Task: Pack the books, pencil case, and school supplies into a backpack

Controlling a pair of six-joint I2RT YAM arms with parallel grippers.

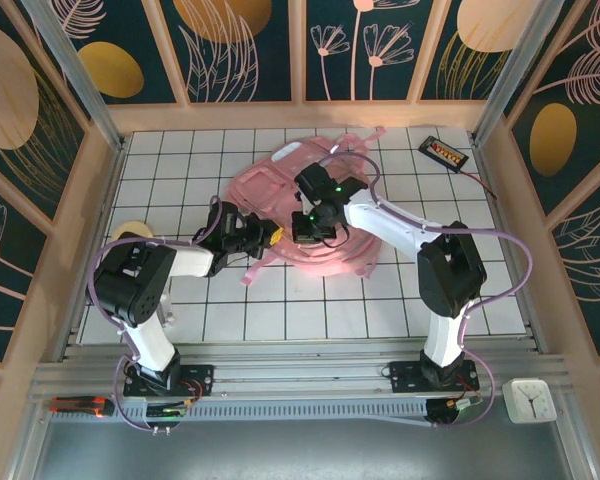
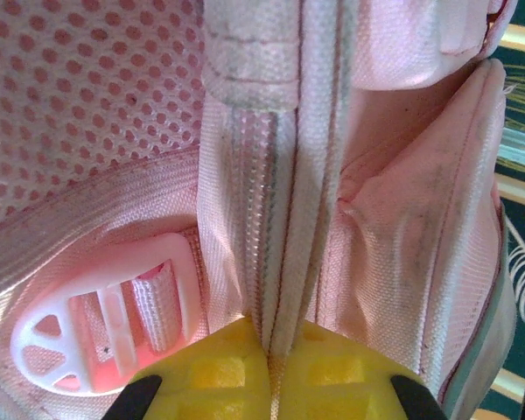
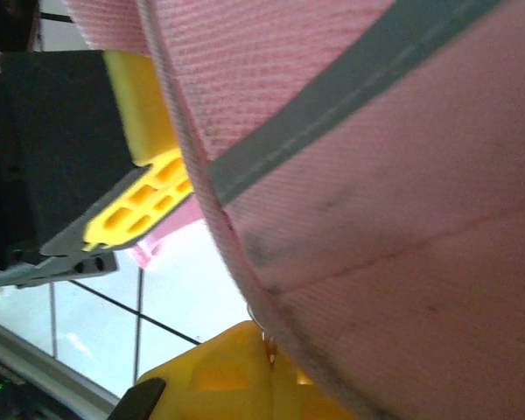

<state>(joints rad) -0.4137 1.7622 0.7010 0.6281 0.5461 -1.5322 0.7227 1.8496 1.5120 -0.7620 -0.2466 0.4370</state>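
The pink backpack (image 1: 280, 185) lies bunched in the middle of the tiled table. My left gripper (image 1: 271, 238) is at its near-left edge. In the left wrist view the left gripper (image 2: 276, 350) is shut, its yellow pads pinching the backpack's (image 2: 402, 227) zipper seam. My right gripper (image 1: 315, 226) is over the backpack's middle. In the right wrist view the right gripper (image 3: 276, 363) is shut on the backpack's (image 3: 402, 175) edge, with a small shiny bit at the pad tips. The books, pencil case and school supplies are out of view.
A black gadget (image 1: 443, 152) with a cable lies at the far right. A pale yellow disc (image 1: 130, 230) peeks out by the left arm. A pink strap (image 1: 255, 272) trails towards me. A white buckle (image 2: 105, 324) sits beside the seam. Wooden walls ring the table.
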